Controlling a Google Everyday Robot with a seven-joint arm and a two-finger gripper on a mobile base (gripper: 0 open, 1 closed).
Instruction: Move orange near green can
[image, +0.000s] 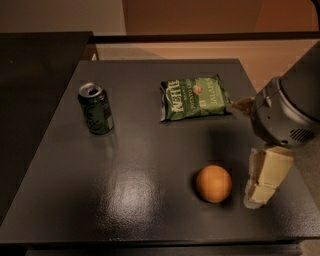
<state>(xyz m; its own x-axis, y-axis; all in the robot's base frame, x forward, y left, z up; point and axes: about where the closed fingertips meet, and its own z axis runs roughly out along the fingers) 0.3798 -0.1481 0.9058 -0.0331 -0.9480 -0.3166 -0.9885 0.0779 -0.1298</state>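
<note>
The orange (214, 183) lies on the dark table (150, 150), front right of centre. The green can (96, 108) stands upright at the table's left, silver top with pull-tab showing. My gripper (262, 182) hangs over the table's right side, just right of the orange and a small gap from it. Its cream-coloured finger (267, 175) points down toward the table top. The grey arm housing (290, 107) sits above it.
A flat green Kettle chip bag (196, 98) lies at the back centre-right of the table. A dark counter (35, 65) stands to the left. The tan floor shows behind the table.
</note>
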